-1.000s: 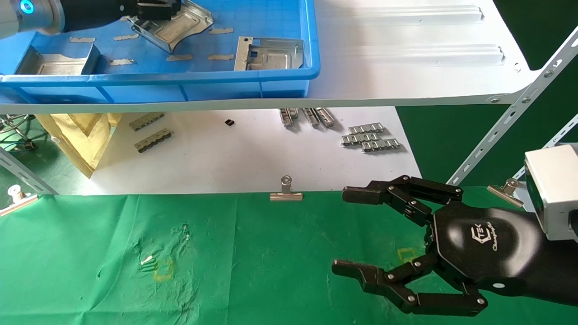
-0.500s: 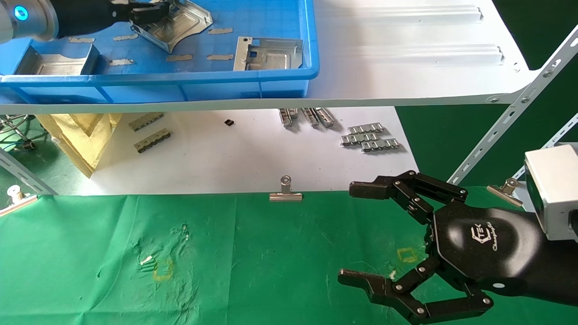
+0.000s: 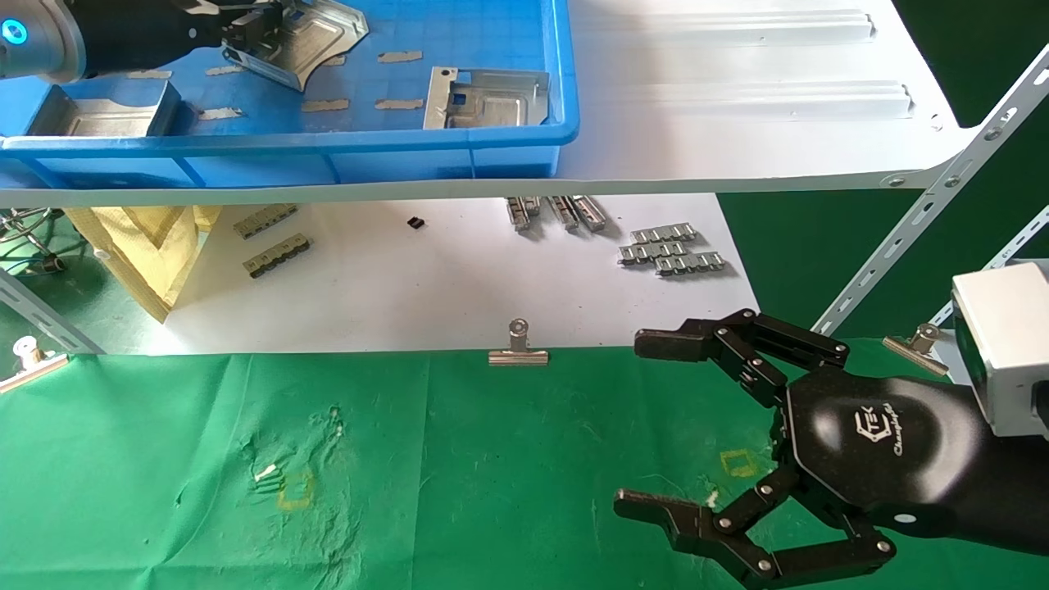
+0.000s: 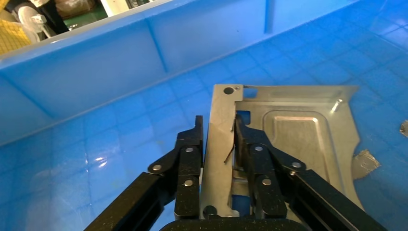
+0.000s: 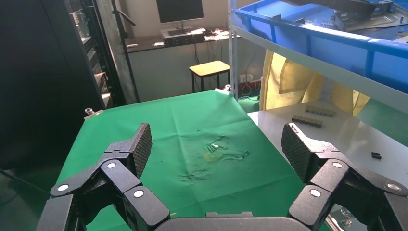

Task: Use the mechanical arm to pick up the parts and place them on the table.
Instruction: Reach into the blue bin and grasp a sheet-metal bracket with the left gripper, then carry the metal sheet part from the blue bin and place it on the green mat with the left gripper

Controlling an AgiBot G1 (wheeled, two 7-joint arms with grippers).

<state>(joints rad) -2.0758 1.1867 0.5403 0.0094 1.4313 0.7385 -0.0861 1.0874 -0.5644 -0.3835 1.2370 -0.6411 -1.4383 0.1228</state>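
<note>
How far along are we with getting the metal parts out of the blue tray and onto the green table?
Done: nothing; no silver sheet-metal part lies on the green cloth table. In hand: the left gripper is shut on one silver stamped plate inside the blue plastic tray. Left: placing that plate, then the two other plates in the tray. The right gripper hovers open over the cloth.

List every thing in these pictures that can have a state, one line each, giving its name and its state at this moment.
Left gripper: shut on a part, inside the tray.
Held part: gripped by its bent edge, tilted.
Right-end part: lying loose in the tray.
Left-end part: lying in the tray, untouched.
Blue tray: on the white shelf.
Right gripper: open, holding nothing, over the green table.
Binder clip: clamped on the cloth's edge.
</note>
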